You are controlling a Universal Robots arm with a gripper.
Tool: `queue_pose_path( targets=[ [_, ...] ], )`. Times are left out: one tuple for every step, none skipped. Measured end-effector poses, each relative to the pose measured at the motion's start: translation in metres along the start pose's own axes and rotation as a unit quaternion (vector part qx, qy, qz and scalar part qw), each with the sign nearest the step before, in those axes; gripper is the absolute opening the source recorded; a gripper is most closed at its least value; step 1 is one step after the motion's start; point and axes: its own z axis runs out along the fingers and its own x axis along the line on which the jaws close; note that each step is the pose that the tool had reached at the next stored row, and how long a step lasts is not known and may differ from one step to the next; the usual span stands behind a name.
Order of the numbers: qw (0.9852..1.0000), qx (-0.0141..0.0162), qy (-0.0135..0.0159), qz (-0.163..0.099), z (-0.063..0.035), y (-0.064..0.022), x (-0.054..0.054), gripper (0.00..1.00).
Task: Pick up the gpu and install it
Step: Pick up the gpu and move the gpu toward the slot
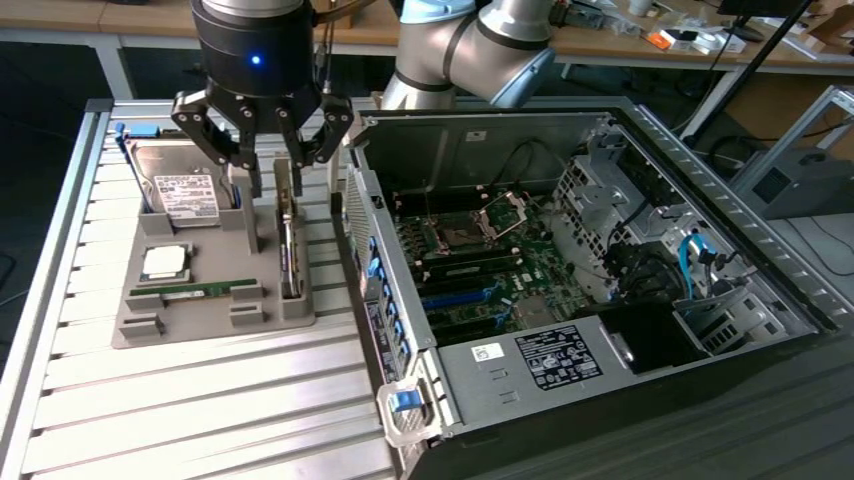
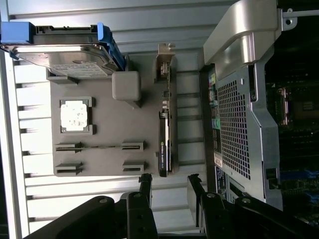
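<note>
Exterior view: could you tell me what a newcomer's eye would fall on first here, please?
The open computer case at the exterior view's right, its motherboard laid bare, draws the eye first. Next comes the black gripper, jaws open, hanging just above the gpu, which stands on edge in a grey tray at that view's left. The tray also carries a hard drive.

gpu point(image 1: 290, 250) — black cooler, green edge | tray point(image 1: 200, 322) grey | hard drive point(image 1: 180, 190) silver
</note>
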Motion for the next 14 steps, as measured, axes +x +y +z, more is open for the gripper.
queue_pose_path(
  targets=[
    [1.0,0.0,0.0,0.0,0.0002,0.0,0.0,0.42],
    [1.0,0.0,0.0,0.0,0.0004,0.0,0.0,0.42],
    [1.0,0.0,0.0,0.0,0.0007,0.0,0.0,0.42],
    [1.0,-0.0001,0.0,0.0,0.001,0.0,0.0,0.42],
    [1.0,0.0,0.0,0.0,0.0014,0.0,0.0,0.42],
    [1.0,0.0,0.0,0.0,0.0018,-0.0001,0.0001,0.42],
    [1.0,0.0,0.0,0.0,0.0023,-0.0001,0.0001,0.42],
    [1.0,0.0,0.0,0.0,0.0026,-0.0001,0.0001,0.42],
    [1.0,0.0,0.0,0.0,0.0028,-0.0001,0.0001,0.42],
    [1.0,0.0,0.0,0.0,0.0031,-0.0001,0.0001,0.42],
    [1.0,0.0,0.0,0.0,0.0033,-0.0001,0.0001,0.42],
    [1.0,0.0,0.0,0.0,0.0036,-0.0001,0.0001,0.42],
    [1.0,0.0,0.0,0.0,0.0039,-0.0002,0.0001,0.42],
    [1.0,0.0,0.0,0.0,0.0042,-0.0002,0.0001,0.42]
  ],
)
